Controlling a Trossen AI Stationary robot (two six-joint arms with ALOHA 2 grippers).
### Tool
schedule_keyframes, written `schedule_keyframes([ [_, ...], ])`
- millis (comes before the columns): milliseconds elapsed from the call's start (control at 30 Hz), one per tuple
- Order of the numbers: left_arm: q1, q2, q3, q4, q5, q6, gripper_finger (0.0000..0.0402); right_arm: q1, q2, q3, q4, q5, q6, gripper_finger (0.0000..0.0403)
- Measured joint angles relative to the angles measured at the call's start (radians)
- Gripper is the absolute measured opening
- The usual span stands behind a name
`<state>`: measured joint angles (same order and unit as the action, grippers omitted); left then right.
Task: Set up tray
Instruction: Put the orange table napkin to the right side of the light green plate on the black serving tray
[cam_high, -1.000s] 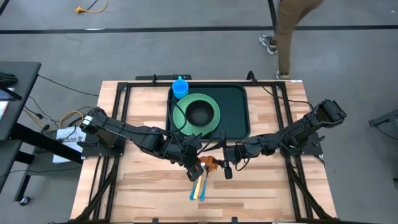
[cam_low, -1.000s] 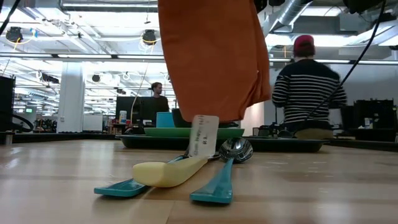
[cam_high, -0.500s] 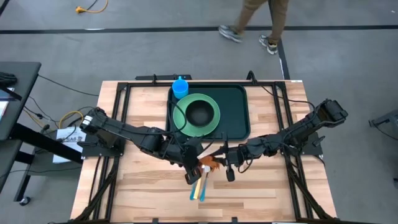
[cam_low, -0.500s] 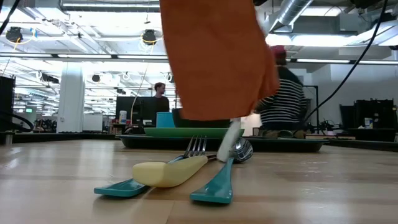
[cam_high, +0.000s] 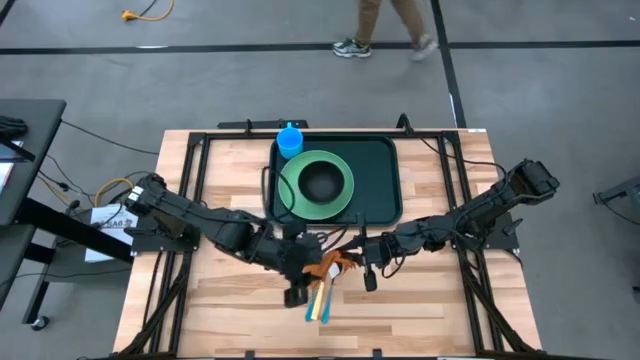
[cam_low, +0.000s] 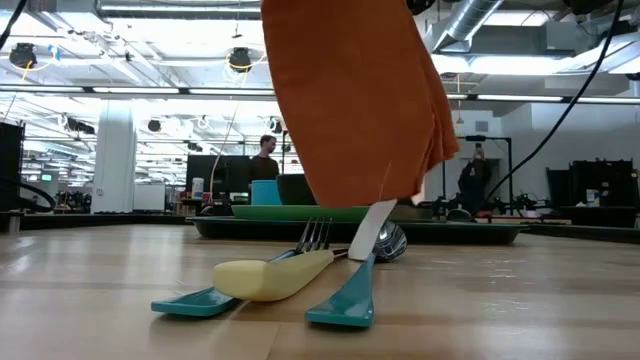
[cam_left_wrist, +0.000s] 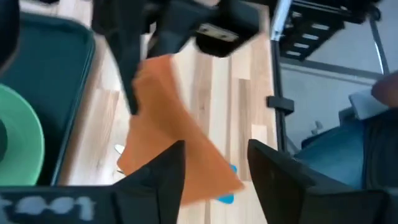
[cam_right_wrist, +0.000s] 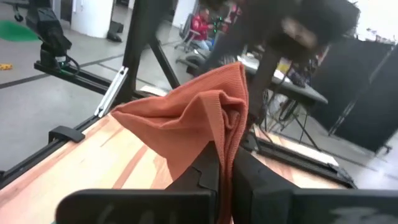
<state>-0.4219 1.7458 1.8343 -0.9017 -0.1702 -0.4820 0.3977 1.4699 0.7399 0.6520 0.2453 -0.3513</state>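
Orange knitted cloth napkin (cam_high: 334, 263) pinched by right hand (cam_high: 362, 257); left hand (cam_high: 297, 292) spread, empty.
Dark green rectangular plastic tray (cam_high: 382, 180) lies far of both hands across tabletop (cam_high: 420, 310); right hand nearer.

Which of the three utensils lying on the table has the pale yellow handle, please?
The knife, blade toward the tray. It lies across the two teal-handled utensils, one of them a spoon; theirs are teal.

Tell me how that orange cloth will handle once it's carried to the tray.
The orange cloth is probably floppy: it hangs in folds from the right gripper, pinched at one spot. It seems light. Its hanging end may drag across the cutlery beneath it.
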Motion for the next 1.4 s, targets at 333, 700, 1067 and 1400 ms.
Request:
schedule_keyframes([
  [333, -0.187, -0.088, 0.001, 0.022, -0.407, 0.223, 0.0169, 0.076, -0.153, 0.000, -0.201, 0.138, 0.097, 0.0001],
  [700, -0.273, -0.320, -0.402, 0.333, -0.497, 0.241, 0.0169, 0.086, -0.327, -0.069, -0.319, 0.173, 0.270, 0.0000],
  [1067, -0.273, -0.749, -1.264, 1.319, -0.486, 0.375, 0.0168, -0.075, -0.425, -0.216, -0.310, 0.173, 0.599, 0.0000],
  [1400, -0.272, -0.801, -1.517, 1.653, -0.569, 0.541, 0.0168, -0.009, -0.403, -0.264, -0.198, 0.177, 0.674, 0.0000],
])
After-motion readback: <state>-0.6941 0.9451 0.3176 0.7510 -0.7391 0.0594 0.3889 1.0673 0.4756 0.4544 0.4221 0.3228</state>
